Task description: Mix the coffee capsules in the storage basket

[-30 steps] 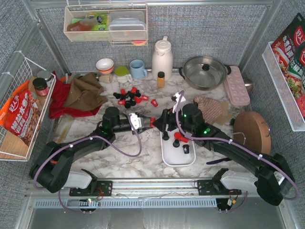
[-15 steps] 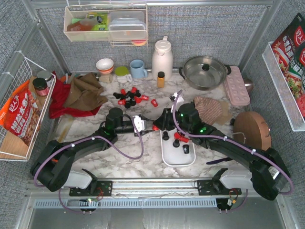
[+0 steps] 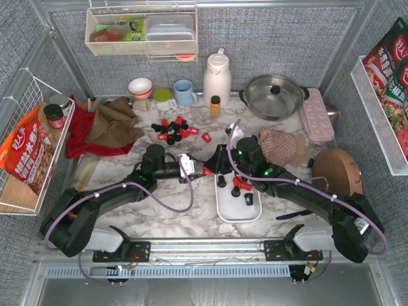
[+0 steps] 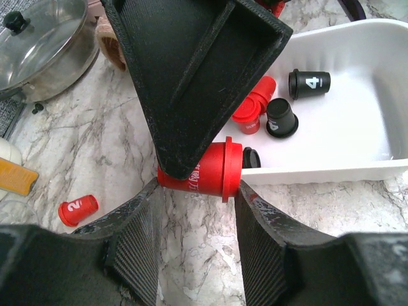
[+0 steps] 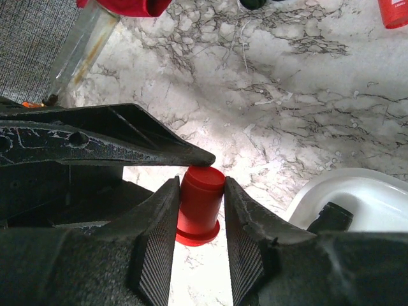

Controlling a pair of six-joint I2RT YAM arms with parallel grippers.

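One red capsule (image 4: 201,171) is pinched by both the left gripper (image 4: 197,191) and the right gripper (image 5: 200,185), likely a handover so it can be dropped into the storage basket (image 4: 331,171), whose rim is just beside it. Bare marble (image 3: 191,213) is seen around the grippers; the loose capsule pile (image 3: 175,129) is well apart.

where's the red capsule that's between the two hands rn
Top view, mid-table: the red capsule sits between the fingers of the left hand and right hand, just outside the storage basket's far left corner.
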